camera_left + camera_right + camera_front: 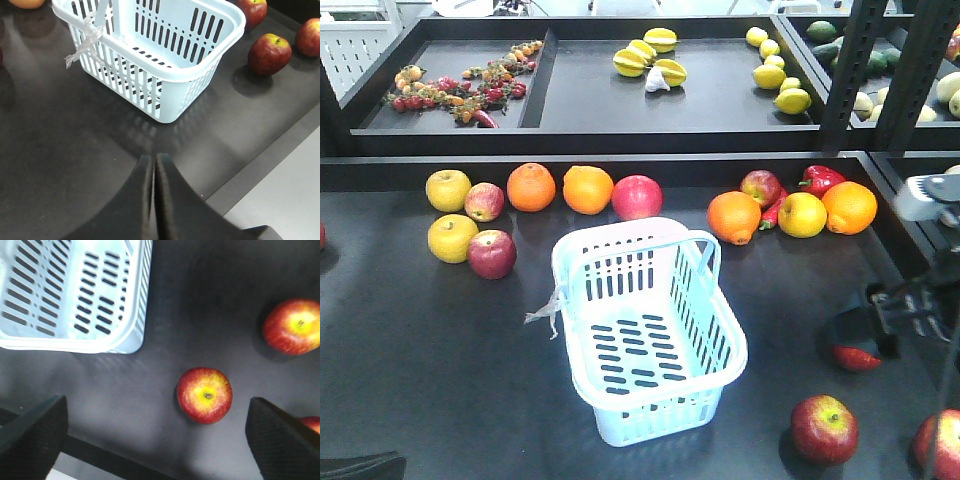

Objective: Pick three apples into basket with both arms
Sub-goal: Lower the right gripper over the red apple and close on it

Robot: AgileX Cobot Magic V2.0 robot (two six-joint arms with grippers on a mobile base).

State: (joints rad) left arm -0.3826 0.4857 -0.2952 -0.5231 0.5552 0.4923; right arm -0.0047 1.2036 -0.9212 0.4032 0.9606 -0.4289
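Standing mid-table on the matte black tabletop [440, 380], the pale-blue plastic basket [655, 415] is seen with slotted walls, rounded corners and a hoop handle [706, 262]. Three glossy round red apples [269, 54] are spread to its near right: one apple [824, 428] well apart from the basket, a second apple [945, 445] cut by the right frame edge, and a third apple [204, 394], yellow at its stem, framed by the right gripper [156, 409]. That gripper's textured black fingers [282, 440] are spread wide, clear of the fruit on both sides. The left gripper [153, 167] is closed on nothing, short of the basket's near-left corner, with bare tabletop between. Oranges [532, 187] and yellow apples [448, 190] are lined along the far edge.
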